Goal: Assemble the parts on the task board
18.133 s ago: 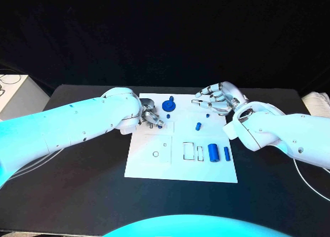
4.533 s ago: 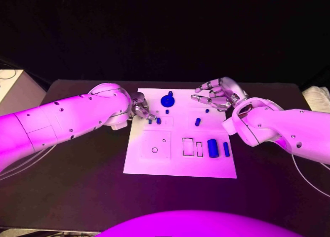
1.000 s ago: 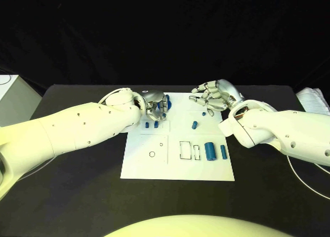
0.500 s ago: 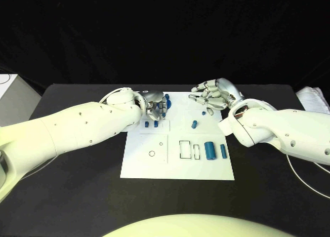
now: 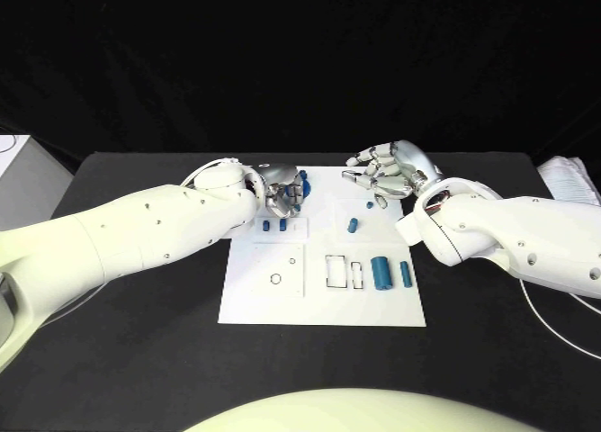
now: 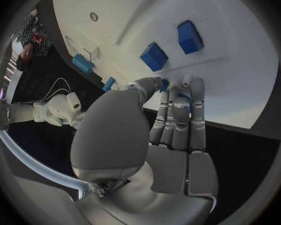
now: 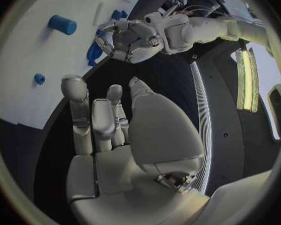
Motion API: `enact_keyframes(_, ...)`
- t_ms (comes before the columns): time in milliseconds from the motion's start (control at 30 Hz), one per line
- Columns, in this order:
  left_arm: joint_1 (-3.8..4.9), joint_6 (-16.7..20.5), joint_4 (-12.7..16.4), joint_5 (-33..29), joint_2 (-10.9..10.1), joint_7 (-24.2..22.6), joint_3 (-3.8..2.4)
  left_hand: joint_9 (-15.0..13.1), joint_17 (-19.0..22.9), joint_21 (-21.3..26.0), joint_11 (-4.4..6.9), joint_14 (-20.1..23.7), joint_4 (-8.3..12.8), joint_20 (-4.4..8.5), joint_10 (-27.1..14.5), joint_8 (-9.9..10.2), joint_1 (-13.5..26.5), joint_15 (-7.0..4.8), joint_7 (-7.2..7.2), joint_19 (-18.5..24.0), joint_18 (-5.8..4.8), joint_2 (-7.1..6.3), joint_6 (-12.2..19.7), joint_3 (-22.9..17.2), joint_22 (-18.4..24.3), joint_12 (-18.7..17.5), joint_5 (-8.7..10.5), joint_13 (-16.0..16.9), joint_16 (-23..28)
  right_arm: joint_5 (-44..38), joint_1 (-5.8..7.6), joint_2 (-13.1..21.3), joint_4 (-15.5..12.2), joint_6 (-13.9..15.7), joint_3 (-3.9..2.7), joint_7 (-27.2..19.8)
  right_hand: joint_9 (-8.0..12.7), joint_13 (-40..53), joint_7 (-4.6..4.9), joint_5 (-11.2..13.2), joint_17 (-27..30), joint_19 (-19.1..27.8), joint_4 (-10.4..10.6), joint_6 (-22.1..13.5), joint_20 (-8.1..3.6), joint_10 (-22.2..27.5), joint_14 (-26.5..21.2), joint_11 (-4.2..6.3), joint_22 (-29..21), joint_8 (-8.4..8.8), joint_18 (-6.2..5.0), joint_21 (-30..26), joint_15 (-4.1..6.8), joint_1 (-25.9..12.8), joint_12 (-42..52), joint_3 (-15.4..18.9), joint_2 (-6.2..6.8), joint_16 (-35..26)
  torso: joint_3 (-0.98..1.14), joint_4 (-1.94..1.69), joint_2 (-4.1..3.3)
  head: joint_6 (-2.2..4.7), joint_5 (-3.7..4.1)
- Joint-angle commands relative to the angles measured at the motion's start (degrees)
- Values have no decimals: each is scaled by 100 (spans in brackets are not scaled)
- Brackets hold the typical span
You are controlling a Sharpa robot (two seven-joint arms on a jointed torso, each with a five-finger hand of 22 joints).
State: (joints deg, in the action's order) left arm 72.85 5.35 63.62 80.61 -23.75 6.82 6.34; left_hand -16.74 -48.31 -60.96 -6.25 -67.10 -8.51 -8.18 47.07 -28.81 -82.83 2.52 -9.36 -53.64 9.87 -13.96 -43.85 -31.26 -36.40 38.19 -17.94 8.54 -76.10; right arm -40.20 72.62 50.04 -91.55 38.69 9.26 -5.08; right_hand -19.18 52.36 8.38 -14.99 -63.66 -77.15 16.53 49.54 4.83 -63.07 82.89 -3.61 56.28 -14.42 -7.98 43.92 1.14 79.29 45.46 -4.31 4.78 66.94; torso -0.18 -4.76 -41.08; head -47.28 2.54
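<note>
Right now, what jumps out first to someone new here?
The white task board in the middle of the black table, dotted with small blue parts. At its far edge, the left hand is part open around a blue piece, while the right hand hovers opposite, holding nothing.

From my end the task board [image 5: 324,297] looks like a flat matt white plate, pretty smooth. The parts [image 5: 380,272] on it read as smooth blue plastic with a slight sheen. The surface [image 5: 145,342] is matt black. Both arms have glossy white plastic shells, and the left robot hand [image 6: 159,135] and right robot hand [image 7: 115,145] look like brushed silver metal, satin finish.
</note>
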Motion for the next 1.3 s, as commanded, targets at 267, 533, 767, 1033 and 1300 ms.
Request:
enact_keyframes(267, -18, -108, -44, -105, 44, -118, 2, 21, -30, -136, 69, -143, 127, 39, 514, 129, 3, -79, 51, 17, 74, 118, -384, -157, -65, -407, 59, -214, -140, -2, 6, -9, -12, -34, -3, -51, 5, -8, 12, -36, 5, -25, 4, -22, -21, 24, -20, 15, -7, -28, -48, -19, -1, 26, -28, -31, 22, -19, 1, 0, 2, -15, 14)
enact_keyframes(533, -20, 142, -68, -140, 51, -238, 3, -5, -394, -299, 140, -502, 349, 98, 1082, 264, 5, -149, 92, -40, 75, 212, -780, -262, -154, -848, 99, -337, -353, -2, 8, -12, -11, -48, -3, -42, 5, -5, 11, -36, -10, -34, 4, -20, -22, 15, -13, 16, -3, -30, -45, -12, -1, 26, -17, -35, 22, -11, 1, -10, 2, -24, 13)
enact_keyframes(767, -25, 638, -79, -300, 18, -446, 3, -38, -578, -501, 180, -692, 496, 140, 1348, 343, 12, -192, 118, -253, 31, 243, -960, -340, -417, -1070, 87, -344, -436, -2, 9, -20, -10, -48, -3, -63, 3, -13, 9, -38, -13, -44, 2, -12, -23, 11, -9, 18, -9, -37, -44, -18, 1, 28, -16, -44, 19, -15, 5, -18, 3, -8, 6)
enact_keyframes(1033, -40, 790, -31, -623, -105, -669, -3, -38, -574, -538, 162, -716, 553, 140, 1392, 438, 64, -180, 99, -266, 26, 221, -969, -378, -446, -1236, 87, -359, -438, -3, 9, -20, 0, -57, -3, -58, 3, -13, 9, -38, -13, -44, 2, -12, -23, 11, -9, 18, -9, -37, -44, -18, 1, 28, -16, -44, 19, -15, -2, 5, 6, 15, 3)
enact_keyframes(1300, -43, 718, 284, -1219, -471, -924, -143, -39, -620, -575, 147, -744, 588, 137, 1411, 487, 88, -169, 89, -295, 16, 202, -971, -389, -502, -1316, 87, -362, -455, -3, 9, 14, 14, -51, -2, -40, 3, -13, 9, -38, -13, -44, 2, -12, -23, 11, -9, 18, -9, -37, -44, -18, 1, 28, -16, -44, 19, -15, 0, -19, 23, 55, 28)
